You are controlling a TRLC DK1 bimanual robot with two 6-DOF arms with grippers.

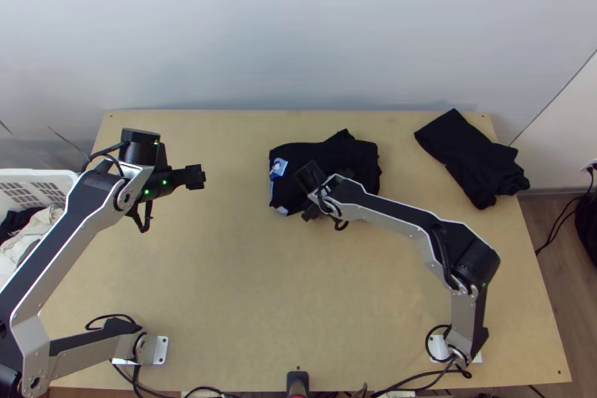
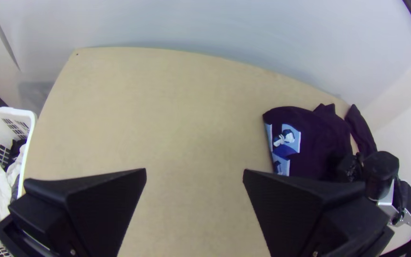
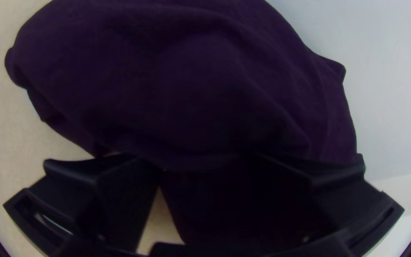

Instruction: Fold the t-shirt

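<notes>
While left wrist view shows print on t-shirt, right's: dark creases.

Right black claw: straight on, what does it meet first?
Most likely the black cloth t-shirt with the light-blue print; it lies ahead of the right claw and between its fingers. Depth is unclear; they may already touch.

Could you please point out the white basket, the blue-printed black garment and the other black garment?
White basket (image 2: 13,111): left wrist view, its rim.
Printed garment (image 1: 306,153): top view, its plain black cloth.
Other garment (image 1: 457,137): top view, its wall-side part.
</notes>
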